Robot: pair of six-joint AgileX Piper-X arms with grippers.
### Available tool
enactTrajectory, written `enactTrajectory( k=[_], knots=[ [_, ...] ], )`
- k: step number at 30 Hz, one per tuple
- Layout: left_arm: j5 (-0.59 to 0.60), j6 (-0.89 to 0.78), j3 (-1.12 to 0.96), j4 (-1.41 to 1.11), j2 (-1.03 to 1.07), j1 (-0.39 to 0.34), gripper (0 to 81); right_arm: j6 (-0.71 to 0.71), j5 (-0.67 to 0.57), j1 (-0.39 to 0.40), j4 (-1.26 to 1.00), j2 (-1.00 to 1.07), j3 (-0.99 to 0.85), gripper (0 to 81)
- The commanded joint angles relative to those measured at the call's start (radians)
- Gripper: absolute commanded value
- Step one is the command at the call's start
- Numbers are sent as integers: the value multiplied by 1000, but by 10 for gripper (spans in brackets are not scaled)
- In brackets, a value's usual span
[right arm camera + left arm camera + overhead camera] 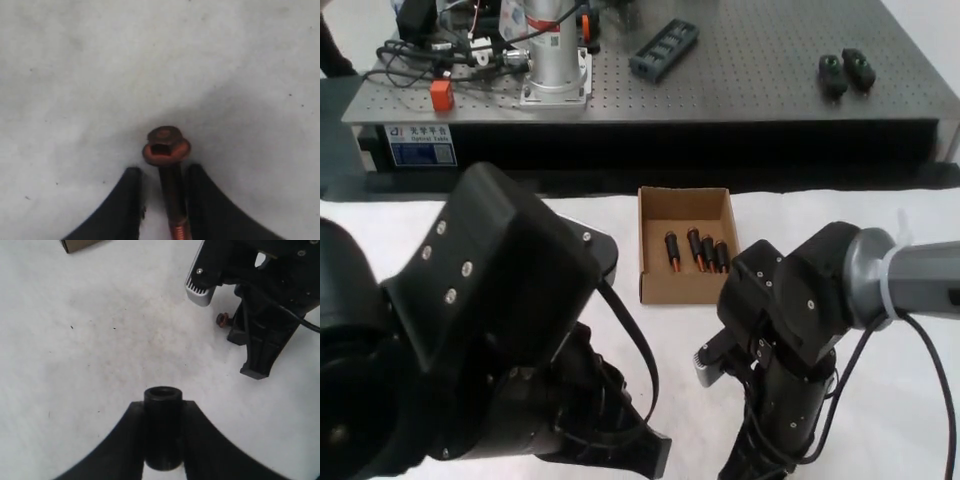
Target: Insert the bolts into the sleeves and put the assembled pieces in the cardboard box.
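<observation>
The left end effector (163,409) is pinched onto a black sleeve (162,427), which stands between the two fingers (125,440) with its open bore facing outward, above the white desk (100,340). The right end effector (165,172) is slightly spread around a copper bolt (166,146). The shank runs back between the fingers (210,210), and one of them sits right against it. A sliver of desk shows between the shank and the other finger, so the bolt is straddled rather than clamped. Its flanged head points away from the end effector, close over the desk. In the left wrist view the right arm (265,300) stands nearby, its fingertips down at the desk and the bolt head showing just beside it. In the high view both arms are low in the foreground, and the open cardboard box (650,240) sits on the desk just beyond them, between the two. Four assembled pieces (698,250) lie side by side in the box, toward the side nearer the right arm. Behind the desk is a perforated metal table (770,90). It carries a black slotted tray (663,48), two small black parts (845,72), a silver post (555,50), an orange block (441,94) and a tangle of cables (430,50).
</observation>
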Motion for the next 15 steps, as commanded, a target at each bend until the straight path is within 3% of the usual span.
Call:
enactTrajectory(
  k=[1, 8, 15],
  knots=[
    [-27, -10, -2, -10, -19, 0, 6, -17, 6, 0, -30, 24, 2, 15],
    [-33, -10, -2, -105, -18, 0, 6, -1, -192, -4, -134, -147, 72, 34],
    [164, 2, 11, -297, -21, 0, 6, 302, -330, -4, -507, -666, 383, 34]
  ],
)
